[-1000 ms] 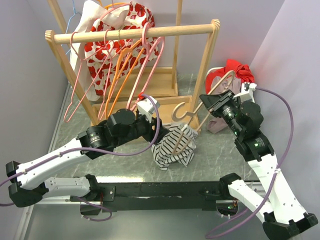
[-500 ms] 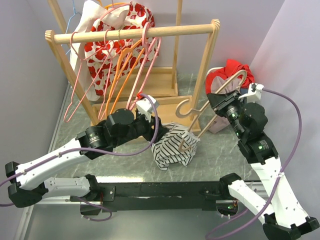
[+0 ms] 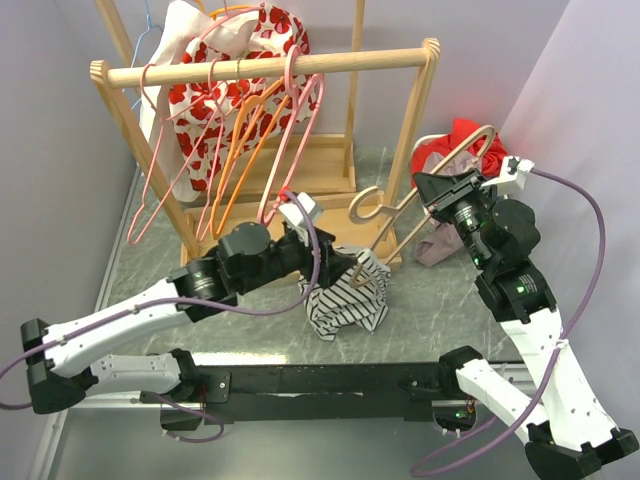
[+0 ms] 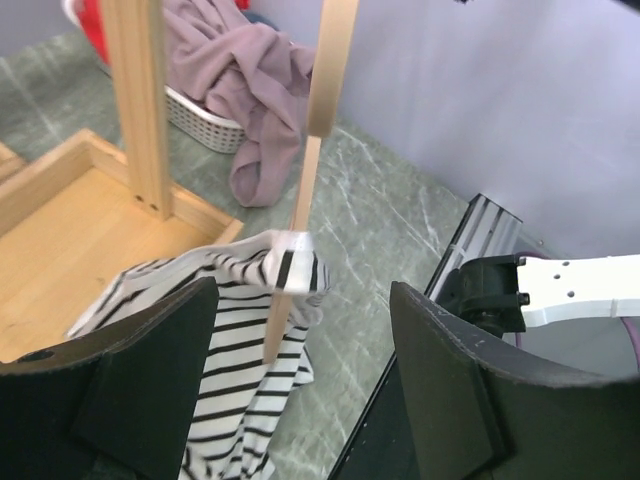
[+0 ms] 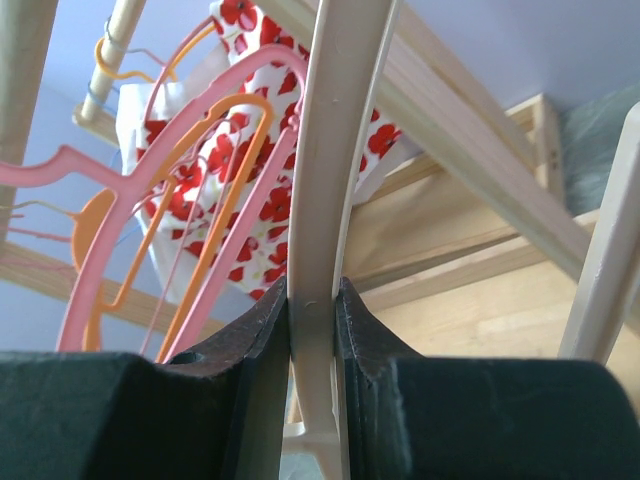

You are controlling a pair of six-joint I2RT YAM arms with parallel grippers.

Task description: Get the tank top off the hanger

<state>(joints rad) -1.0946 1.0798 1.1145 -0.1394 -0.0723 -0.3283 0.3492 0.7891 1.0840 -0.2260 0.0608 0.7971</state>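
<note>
The striped tank top (image 3: 345, 300) hangs over the table, with one strap still looped over the low end of the beige hanger (image 3: 472, 142). My right gripper (image 3: 430, 200) is shut on the hanger's arm (image 5: 320, 180) and holds it tilted above the table; its jaws (image 5: 313, 290) press both sides. My left gripper (image 3: 318, 262) sits at the tank top and is open. In the left wrist view the tank top (image 4: 230, 330) and the hanger's tip (image 4: 285, 300) lie between the spread fingers (image 4: 450, 380), touching neither.
A wooden clothes rack (image 3: 270, 68) stands behind, carrying pink and orange hangers (image 3: 235, 150) and a red-flowered garment (image 3: 200, 100). A white basket (image 4: 200, 110) with mauve and red clothes (image 3: 470, 140) sits at the back right, by the rack's post (image 4: 135, 100).
My right gripper has lifted the hanger up and to the right, with one strap of the tank top still on it. My left gripper has opened wider and shifted slightly right.
</note>
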